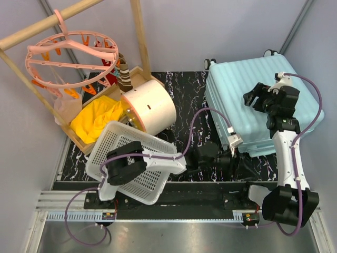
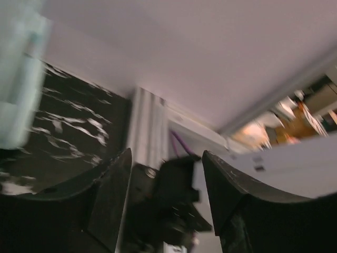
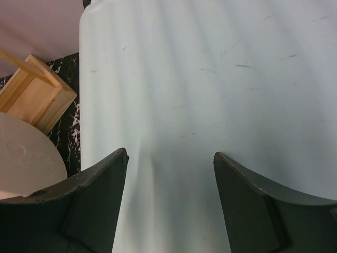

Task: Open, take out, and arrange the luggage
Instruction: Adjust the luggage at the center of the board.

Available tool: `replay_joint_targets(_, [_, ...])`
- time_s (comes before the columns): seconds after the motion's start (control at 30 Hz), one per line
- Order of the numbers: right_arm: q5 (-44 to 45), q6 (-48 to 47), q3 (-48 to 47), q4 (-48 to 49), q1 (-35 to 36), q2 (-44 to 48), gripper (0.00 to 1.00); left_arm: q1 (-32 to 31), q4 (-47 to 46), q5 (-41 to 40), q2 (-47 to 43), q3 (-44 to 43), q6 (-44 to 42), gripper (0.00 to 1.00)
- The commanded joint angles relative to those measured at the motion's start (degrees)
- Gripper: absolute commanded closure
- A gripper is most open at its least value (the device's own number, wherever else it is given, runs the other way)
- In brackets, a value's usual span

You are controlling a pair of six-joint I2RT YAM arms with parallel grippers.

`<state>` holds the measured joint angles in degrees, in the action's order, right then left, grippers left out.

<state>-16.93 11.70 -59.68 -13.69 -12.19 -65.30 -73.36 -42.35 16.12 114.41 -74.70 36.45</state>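
The luggage [image 1: 263, 100] is a pale mint-blue ribbed hard-shell suitcase lying flat and closed at the right of the black marbled mat, wheels at its far end. My right gripper [image 1: 250, 98] hovers over its lid, open and empty; in the right wrist view the gripper [image 3: 171, 153] frames only the smooth lid [image 3: 210, 79]. My left gripper [image 1: 234, 157] is raised by the suitcase's near left corner, open and empty. In the left wrist view the gripper [image 2: 166, 153] frames the right arm's base, with the suitcase [image 2: 18, 79] blurred at the left.
A white perforated basket [image 1: 131, 161] lies tilted under the left arm. Behind it are a cream rounded drawer box [image 1: 152, 108], a wooden crate with yellow cloth [image 1: 100, 118] and a pink peg hanger [image 1: 68, 52] on a wooden frame. The mat [image 1: 184, 95] shows between box and suitcase.
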Motion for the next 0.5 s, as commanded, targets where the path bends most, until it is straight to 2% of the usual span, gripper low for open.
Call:
replay_joint_targets(0.0, [0.3,1.8,0.5,-14.3,0.0,-0.8,0.24,1.5,2.1,5.2,-3.9,3.1,-3.2,0.36])
replay_joint_targets(0.2, [-2.7,2.9,-0.2,-13.9,0.0,-0.4,0.23,1.8,5.8,0.8,-10.6,9.6,-11.1,0.3])
replay_joint_targets(0.27, [-3.9,3.1,-0.9,-14.1,0.0,0.6,0.22,1.8,7.2,-3.8,-13.5,12.3,-13.4,0.28])
replay_joint_targets(0.37, [-5.0,3.9,-1.6,-14.0,0.0,2.6,0.22,2.5,13.0,-9.2,-14.8,12.1,-18.7,0.25])
replay_joint_targets(0.47, [-5.3,4.4,-2.5,-14.0,0.0,5.1,0.22,4.3,14.9,-11.7,-15.4,13.3,-21.9,0.25])
